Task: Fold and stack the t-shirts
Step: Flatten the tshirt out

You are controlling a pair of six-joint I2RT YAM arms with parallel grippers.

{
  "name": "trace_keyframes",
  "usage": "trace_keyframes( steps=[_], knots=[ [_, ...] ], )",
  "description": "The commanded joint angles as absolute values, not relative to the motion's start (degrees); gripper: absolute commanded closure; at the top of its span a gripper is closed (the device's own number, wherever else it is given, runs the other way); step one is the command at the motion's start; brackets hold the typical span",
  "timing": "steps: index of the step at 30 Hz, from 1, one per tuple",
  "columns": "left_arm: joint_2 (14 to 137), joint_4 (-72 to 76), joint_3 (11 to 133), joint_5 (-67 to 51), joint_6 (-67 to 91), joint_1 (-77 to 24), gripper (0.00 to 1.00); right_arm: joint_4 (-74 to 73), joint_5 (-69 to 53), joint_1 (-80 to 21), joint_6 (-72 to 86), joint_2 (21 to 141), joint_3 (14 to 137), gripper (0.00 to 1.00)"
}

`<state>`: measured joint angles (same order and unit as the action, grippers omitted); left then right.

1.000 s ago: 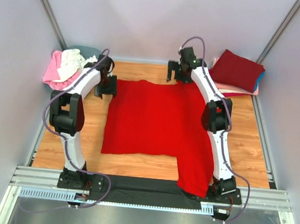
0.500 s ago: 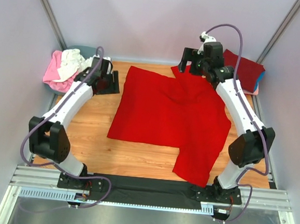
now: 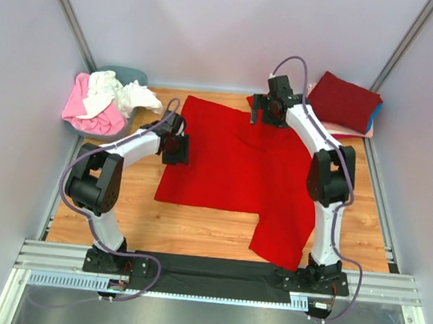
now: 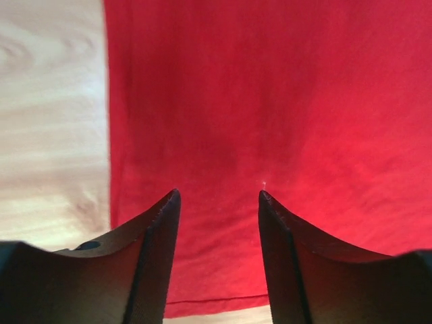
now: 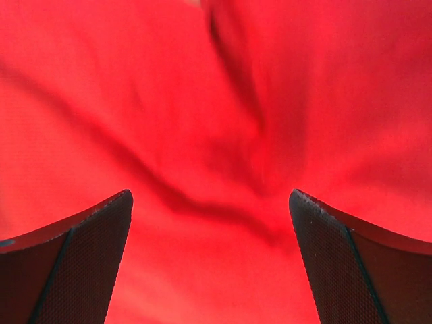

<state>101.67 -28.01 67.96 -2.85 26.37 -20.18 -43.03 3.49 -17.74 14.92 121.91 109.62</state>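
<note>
A bright red t-shirt (image 3: 238,171) lies spread on the wooden table, one part hanging over the near edge. My left gripper (image 3: 177,148) is open and empty, low over the shirt's left edge. In the left wrist view its gripper (image 4: 219,196) frames red cloth (image 4: 270,101) beside bare wood. My right gripper (image 3: 269,114) is open and empty over the shirt's far edge; in the right wrist view the gripper (image 5: 210,196) is above wrinkled red cloth (image 5: 202,121). A dark red folded shirt (image 3: 343,101) tops a stack at the far right. Pink and white shirts (image 3: 101,97) fill a tub.
The grey tub (image 3: 137,75) stands at the far left corner. The stack at the far right shows pink and blue layers (image 3: 346,130) under the dark red shirt. Grey walls close in the table on three sides. A black strip (image 3: 208,270) runs along the near edge.
The left gripper has moved from beside the tub toward me onto the shirt's left edge. The right gripper has dropped lower and left over the far edge. The shirt has barely shifted.
</note>
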Motion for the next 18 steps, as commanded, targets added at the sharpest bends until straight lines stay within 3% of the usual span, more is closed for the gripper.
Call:
trace_keyframes(
  steps=[1, 4, 7, 10, 18],
  knots=[
    [100.90, -29.00, 65.40, 1.39, 27.86, -23.02, 0.42, -52.17, 7.81, -17.49, 13.80, 130.84, 126.32, 0.00],
    [101.42, -30.32, 62.67, 4.12, 28.83, -23.38, 0.39, -55.10, 11.59, -17.40, 13.62, 137.19, 132.60, 0.00],
    [103.97, -30.85, 62.05, 3.96, 29.53, -23.38, 0.48, -54.93, 12.57, -17.40, 14.15, 140.44, 133.85, 0.00],
    [105.03, -28.74, 59.25, -0.69, 30.14, -23.64, 0.52, -53.97, 9.51, -17.40, 15.55, 142.55, 134.21, 0.00],
    [96.78, -34.45, 48.70, 4.65, 37.43, -28.12, 0.50, -51.86, -3.41, -17.31, 21.08, 146.68, 134.56, 0.00]
  ],
)
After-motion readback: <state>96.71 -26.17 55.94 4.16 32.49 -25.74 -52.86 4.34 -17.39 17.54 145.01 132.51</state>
